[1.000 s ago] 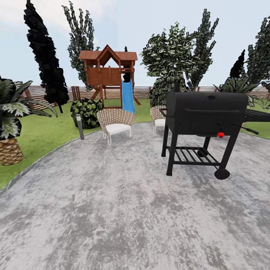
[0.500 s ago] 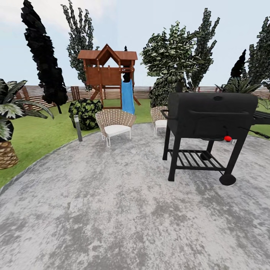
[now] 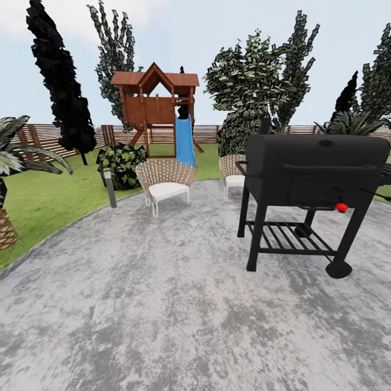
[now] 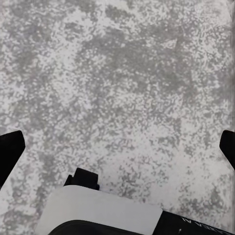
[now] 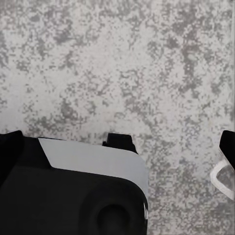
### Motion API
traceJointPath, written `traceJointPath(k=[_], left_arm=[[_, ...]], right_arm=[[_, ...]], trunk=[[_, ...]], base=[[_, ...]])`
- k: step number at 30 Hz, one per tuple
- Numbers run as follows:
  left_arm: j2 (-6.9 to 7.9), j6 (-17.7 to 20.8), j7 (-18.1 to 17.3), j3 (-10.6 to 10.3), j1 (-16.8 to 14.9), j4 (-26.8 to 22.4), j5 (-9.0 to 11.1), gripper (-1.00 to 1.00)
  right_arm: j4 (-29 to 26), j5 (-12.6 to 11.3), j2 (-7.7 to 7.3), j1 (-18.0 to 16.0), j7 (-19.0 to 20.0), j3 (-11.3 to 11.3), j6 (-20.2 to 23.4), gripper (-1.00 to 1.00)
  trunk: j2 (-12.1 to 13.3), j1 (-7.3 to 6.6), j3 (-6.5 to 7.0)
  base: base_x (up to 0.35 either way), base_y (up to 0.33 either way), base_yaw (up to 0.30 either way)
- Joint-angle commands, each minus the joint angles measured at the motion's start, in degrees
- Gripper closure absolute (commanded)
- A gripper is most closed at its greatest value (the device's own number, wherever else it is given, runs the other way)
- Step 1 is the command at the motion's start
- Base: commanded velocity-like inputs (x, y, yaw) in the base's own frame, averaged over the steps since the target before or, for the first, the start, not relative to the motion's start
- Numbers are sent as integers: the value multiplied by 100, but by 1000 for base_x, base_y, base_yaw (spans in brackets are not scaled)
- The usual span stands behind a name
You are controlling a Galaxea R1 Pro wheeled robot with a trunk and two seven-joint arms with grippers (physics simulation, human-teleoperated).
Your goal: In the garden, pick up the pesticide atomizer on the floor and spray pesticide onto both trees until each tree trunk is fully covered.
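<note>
Facing across a mottled grey paved patio [image 3: 163, 304], the head camera takes in garden furniture rather than any item to be handled. A black barbecue grill [image 3: 315, 174] stands on the paving at the right, with a red knob [image 3: 341, 207] low on its front. Two wicker chairs, the nearer one [image 3: 164, 182] and a second [image 3: 232, 171] partly hidden behind the grill, sit at the far edge of the paving, presumably arranged as a seating group facing the patio. Beyond them, on the grass lawn [image 3: 49, 195], stands a wooden play tower [image 3: 155, 103] with a blue slide [image 3: 184, 140], backed by the slatted brown fence [image 3: 46, 136].

The pesticide atomizer cannot be located on any visible stretch of floor, and no thick bare grey-brown trunk can be identified among the dark, leafy trees at the lawn edge. Judged from this, the task is at the search and approach stage, with pickup not yet begun.

Both wrist cameras look straight down at bare paving. The left gripper [image 4: 117, 147] has its fingertips far apart at opposite frame edges, with nothing between them; the right gripper [image 5: 120, 147] is likewise spread wide and empty. This downward, unloaded posture is likely a travel configuration that keeps the arms clear of obstacles.
</note>
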Motion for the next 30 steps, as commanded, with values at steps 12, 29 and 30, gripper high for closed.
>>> traceJointPath(k=[12,29,30], left_arm=[[1,-12,-47,1,-4,10,57,-100],[1,-12,-47,1,-4,10,57,-100],[2,-12,-45,1,-4,10,57,-100]], right_arm=[[-2,35,-1,-4,-42,39,-10,-100],[6,27,-9,-4,-42,35,-8,-100],[6,27,-8,-4,-42,37,-8,-100]], trunk=[[-3,3,-6],[-3,3,-6],[-3,3,-6]], base=[[331,0,0],[331,0,-91],[331,0,-208]])
